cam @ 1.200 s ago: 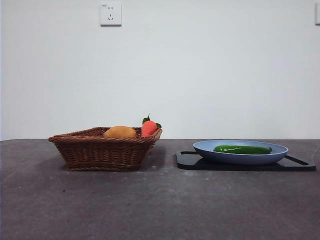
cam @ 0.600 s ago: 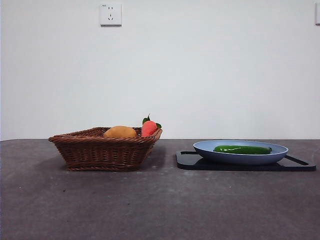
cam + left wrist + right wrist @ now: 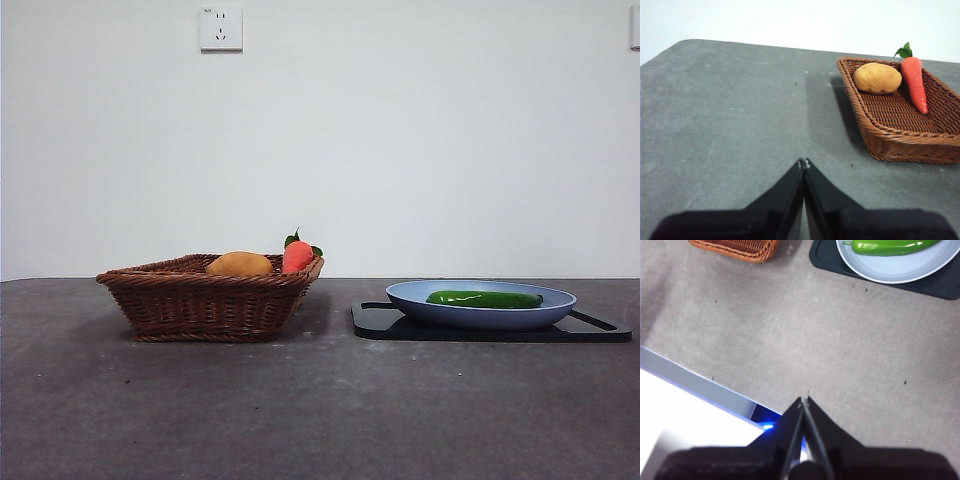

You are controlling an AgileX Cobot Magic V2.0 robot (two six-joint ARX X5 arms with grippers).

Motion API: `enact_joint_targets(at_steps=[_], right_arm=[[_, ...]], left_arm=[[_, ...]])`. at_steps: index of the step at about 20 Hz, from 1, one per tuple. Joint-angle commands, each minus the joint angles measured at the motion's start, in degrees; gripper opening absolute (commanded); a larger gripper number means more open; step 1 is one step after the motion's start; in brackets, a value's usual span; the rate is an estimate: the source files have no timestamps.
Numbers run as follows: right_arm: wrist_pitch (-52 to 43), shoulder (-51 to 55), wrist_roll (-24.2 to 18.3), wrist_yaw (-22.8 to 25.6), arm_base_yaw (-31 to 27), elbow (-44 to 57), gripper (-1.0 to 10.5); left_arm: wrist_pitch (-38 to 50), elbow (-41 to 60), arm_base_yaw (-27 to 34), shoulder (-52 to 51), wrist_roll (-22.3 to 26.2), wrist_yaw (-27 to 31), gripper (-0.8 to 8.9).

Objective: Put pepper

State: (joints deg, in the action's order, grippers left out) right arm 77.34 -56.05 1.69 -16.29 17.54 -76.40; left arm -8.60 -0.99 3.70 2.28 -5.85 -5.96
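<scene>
The pepper lies lengthwise in the blue plate, and I'll take that plate as my landmark. Nearest my wrist cameras, the right hand hangs clenched over bare bench, well short of the plate and holding nothing. My left hand is clenched too, empty, over the bench on the wicker basket's far side from the plate. The plate sits on a black tray. Beside the tray stands the basket, holding a rounded orange-yellow potato and a red carrot with green leaves. Behind everything, a white wall carries a socket.
</scene>
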Motion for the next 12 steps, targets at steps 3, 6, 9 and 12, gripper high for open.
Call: enact_joint_targets(at_steps=[3,6,9,12], right_arm=[[-0.37,-0.39,0.17,0.15,0.11,-1.03,0.1],[-0.37,-0.39,0.17,0.15,0.11,-1.03,0.1],[-0.37,-0.39,0.09,0.13,0.11,-1.03,0.1],[-7.87,2.54,-1.11,1.6,-3.32,-0.48,0.1]], left_arm=[[0.59,0.61,0.17,-0.13,-0.2,-0.15,0.08],[0.61,0.61,0.17,-0.13,-0.2,-0.15,0.08],[0.61,0.61,0.17,-0.13,-0.2,-0.15,0.08],[0.61,0.61,0.17,-0.13,-0.2,-0.15,0.08]])
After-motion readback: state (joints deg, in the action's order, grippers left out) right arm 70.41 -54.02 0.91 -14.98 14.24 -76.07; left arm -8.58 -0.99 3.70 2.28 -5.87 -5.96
